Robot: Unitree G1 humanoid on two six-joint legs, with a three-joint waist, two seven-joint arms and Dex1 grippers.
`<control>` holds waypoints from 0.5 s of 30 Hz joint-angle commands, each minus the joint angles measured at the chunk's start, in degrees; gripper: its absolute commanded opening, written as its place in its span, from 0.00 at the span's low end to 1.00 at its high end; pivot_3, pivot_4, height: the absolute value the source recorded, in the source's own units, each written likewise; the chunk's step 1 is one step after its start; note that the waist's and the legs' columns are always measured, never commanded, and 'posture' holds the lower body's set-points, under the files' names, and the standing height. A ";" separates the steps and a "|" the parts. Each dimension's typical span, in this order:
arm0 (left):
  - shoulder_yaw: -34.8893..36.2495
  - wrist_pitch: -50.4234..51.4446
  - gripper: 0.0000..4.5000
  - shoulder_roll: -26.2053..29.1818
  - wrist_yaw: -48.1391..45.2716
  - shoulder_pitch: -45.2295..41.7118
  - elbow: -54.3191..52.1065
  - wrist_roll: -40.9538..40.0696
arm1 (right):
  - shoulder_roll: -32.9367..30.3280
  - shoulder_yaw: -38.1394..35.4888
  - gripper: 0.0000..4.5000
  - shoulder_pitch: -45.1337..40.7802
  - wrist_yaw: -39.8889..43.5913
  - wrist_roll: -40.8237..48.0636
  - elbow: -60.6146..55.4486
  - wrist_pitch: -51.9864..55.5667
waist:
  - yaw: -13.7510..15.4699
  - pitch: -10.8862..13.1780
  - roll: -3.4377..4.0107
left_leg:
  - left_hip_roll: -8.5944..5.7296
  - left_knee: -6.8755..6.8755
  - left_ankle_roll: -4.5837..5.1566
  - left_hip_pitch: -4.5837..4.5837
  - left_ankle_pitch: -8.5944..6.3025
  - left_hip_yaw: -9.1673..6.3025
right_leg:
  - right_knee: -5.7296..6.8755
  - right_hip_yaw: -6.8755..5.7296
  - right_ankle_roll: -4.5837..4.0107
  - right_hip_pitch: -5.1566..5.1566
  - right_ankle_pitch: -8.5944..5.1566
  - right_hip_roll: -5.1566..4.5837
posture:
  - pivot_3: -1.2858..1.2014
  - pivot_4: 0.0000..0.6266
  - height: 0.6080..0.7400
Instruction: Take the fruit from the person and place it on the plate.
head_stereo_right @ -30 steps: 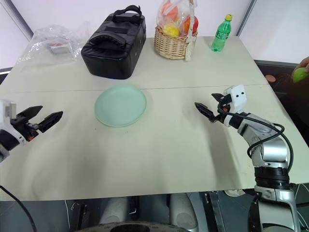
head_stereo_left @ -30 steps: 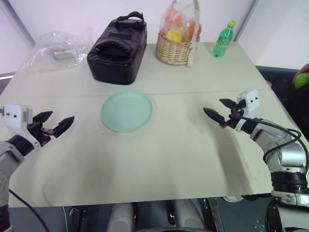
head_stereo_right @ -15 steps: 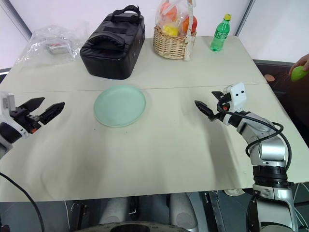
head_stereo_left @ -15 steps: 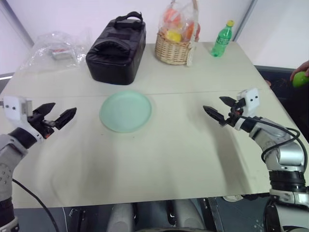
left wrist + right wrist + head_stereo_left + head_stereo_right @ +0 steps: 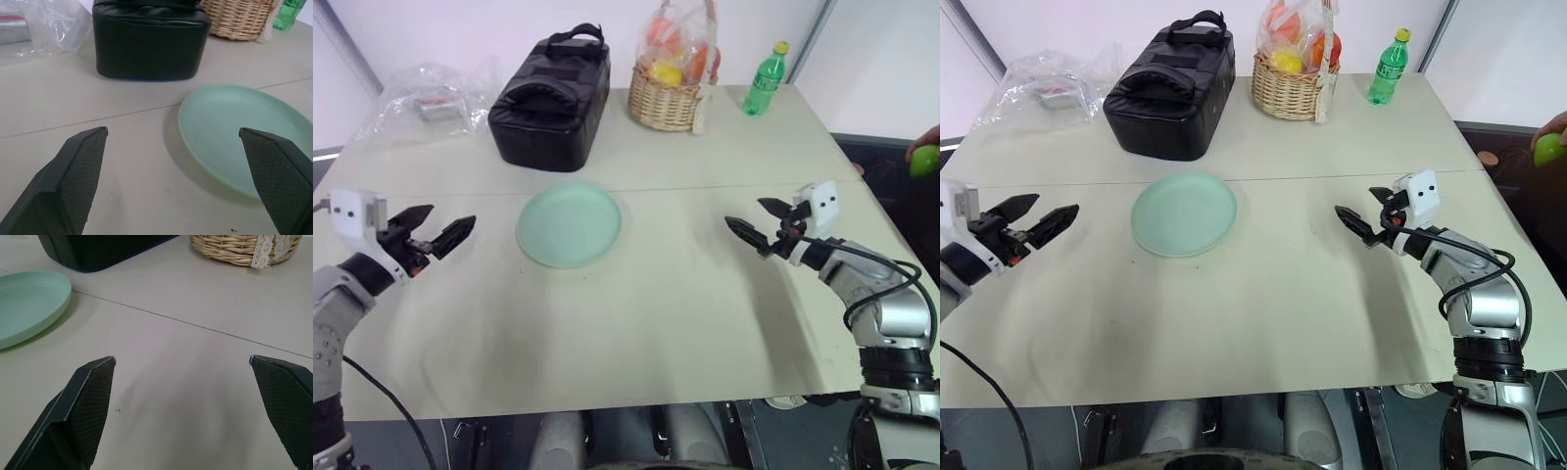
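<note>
1. I see the tabletop (image 5: 636,323), a pale beige surface with a thin seam running across it from side to side.
2. A black padded bag (image 5: 551,96) sits near the far edge, left of centre.
3. A crumpled clear plastic bag (image 5: 426,96) lies toward the far left corner.
4. The plate (image 5: 570,224) lies flat just on the near side of the seam, a little left of centre, and nothing lies on it.
5. A wicker basket (image 5: 666,98) with plastic-wrapped orange and yellow fruit stands at the far edge beside the black bag.
6. My left gripper (image 5: 438,232) hovers near the left edge, fingers spread apart and empty, pointing toward the plate.
7. My right gripper (image 5: 760,222) hovers over the right part of the tabletop, jaws wide open, holding nothing.
8. A green bottle (image 5: 766,80) stands near the far right corner.
9. The fruit (image 5: 1548,149) is off the tabletop, beyond its right edge, held in the person's hand (image 5: 1554,128), well apart from both grippers.
</note>
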 commanded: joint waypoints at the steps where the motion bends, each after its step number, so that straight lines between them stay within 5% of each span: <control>1: 0.49 -0.83 1.00 1.29 -0.37 -0.90 -0.24 0.19 | -0.32 -1.39 1.00 -0.65 0.00 0.59 -1.27 -0.87 | 0.00 0.00 0.00 | 0.00 0.00 0.00 0.00 0.00 0.00 | 0.00 0.00 0.00 0.00 0.00 0.00 | 0.52 0.24 1.00; 15: 0.69 -0.86 1.00 1.51 -0.14 -0.52 -0.72 0.66 | 0.43 -0.62 1.00 -1.26 -0.06 0.05 -0.52 -1.71 | 0.01 0.00 0.00 | 0.00 0.00 0.00 0.00 0.00 0.00 | 0.01 0.00 0.00 0.00 0.00 0.00 | 0.52 0.24 1.00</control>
